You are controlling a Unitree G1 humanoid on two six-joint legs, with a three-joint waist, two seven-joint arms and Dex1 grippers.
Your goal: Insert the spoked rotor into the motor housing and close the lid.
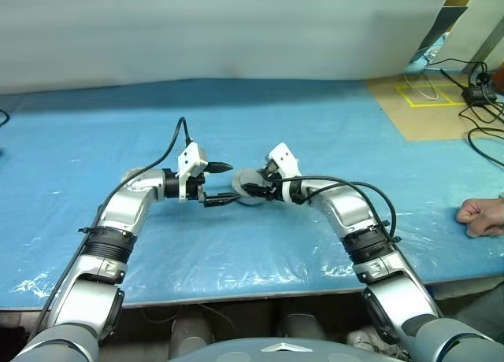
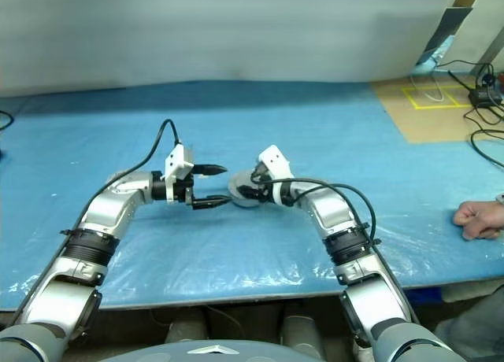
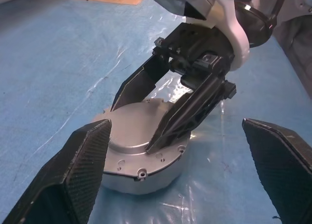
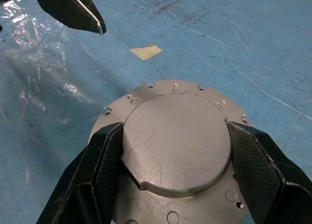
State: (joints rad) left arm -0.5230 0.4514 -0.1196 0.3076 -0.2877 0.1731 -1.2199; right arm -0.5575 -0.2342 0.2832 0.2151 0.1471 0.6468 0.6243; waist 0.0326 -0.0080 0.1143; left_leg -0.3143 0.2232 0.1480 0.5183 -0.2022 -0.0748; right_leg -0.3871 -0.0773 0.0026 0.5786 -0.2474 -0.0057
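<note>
We see the right gripper (image 4: 173,173) pinching the raised round top of the squat silver-grey motor housing (image 4: 175,141) – left gripper (image 3: 178,173) spread wide, just beside it.

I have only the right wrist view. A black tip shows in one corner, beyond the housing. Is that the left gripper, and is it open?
Observer: Yes. The left gripper is wide open and points at the motor housing from the robot's left.
Operator: Is anything else on the table that I should know?
Observer: A person's hand, closed in a fist, rests on the blue table at its right edge, well apart from the housing.
</note>
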